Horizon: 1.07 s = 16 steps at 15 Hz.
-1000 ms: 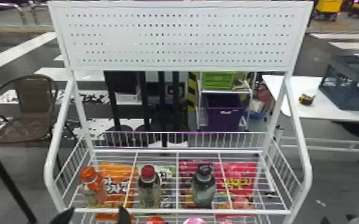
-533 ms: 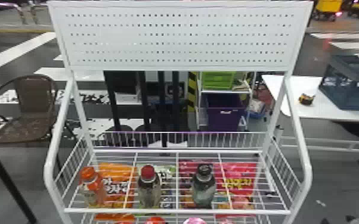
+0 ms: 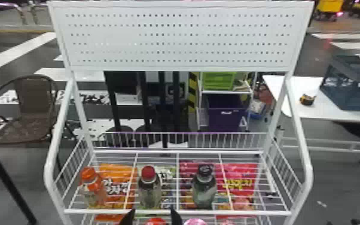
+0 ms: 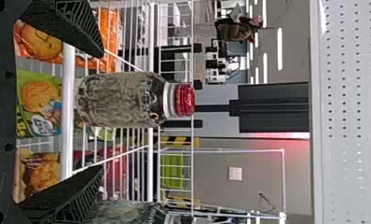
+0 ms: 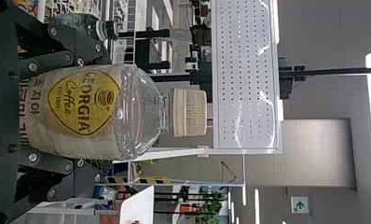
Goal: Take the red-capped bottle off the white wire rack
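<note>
The red-capped bottle (image 3: 150,191) stands upright on the white wire rack (image 3: 254,212), behind its front rail. My left gripper (image 3: 152,216) is at the bottom edge of the head view, in front of that bottle. In the left wrist view the left gripper (image 4: 102,113) is open, its fingers on either side of the red-capped bottle (image 4: 123,99) with gaps between. My right gripper (image 5: 104,109) is shut on a cream-capped coffee bottle (image 5: 88,112) in the right wrist view.
An orange-capped bottle (image 3: 92,188) stands left of the red-capped one and a black-capped bottle (image 3: 205,187) to its right. Colourful snack bags (image 3: 239,182) show through the wires. Side rails and a pegboard (image 3: 176,39) frame the rack.
The left gripper's fingertips, earlier low in front of the orange-capped bottle and then out of sight, now show farther right, in front of the red-capped bottle. The bottles on the rack have not moved.
</note>
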Each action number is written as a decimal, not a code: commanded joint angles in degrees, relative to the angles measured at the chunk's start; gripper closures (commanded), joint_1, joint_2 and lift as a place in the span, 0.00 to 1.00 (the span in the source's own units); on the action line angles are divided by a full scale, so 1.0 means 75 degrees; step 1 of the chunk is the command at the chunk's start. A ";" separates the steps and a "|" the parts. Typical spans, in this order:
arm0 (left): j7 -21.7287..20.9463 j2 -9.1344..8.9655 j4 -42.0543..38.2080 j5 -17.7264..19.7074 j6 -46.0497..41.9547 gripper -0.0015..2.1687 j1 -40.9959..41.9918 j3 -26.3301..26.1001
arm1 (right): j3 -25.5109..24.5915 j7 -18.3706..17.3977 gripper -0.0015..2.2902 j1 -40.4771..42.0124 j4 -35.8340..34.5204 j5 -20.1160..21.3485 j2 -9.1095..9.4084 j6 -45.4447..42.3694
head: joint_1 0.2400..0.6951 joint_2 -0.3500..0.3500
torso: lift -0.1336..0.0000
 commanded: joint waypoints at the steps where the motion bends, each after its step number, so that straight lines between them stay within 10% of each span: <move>1: -0.0024 -0.0076 0.0550 0.0199 -0.0486 0.01 -0.0360 0.0000 | -0.0035 0.0000 0.62 0.0076 0.0000 -0.0007 -0.0021 -0.0065 | 0.57 0.50 | 1.00; 16: -0.0540 -0.0123 0.2589 0.1078 -0.0744 0.01 -0.2129 0.0164 | -0.0058 0.0000 0.62 0.0440 -0.0070 -0.0043 -0.0021 -0.0792 | 0.57 0.50 | 1.00</move>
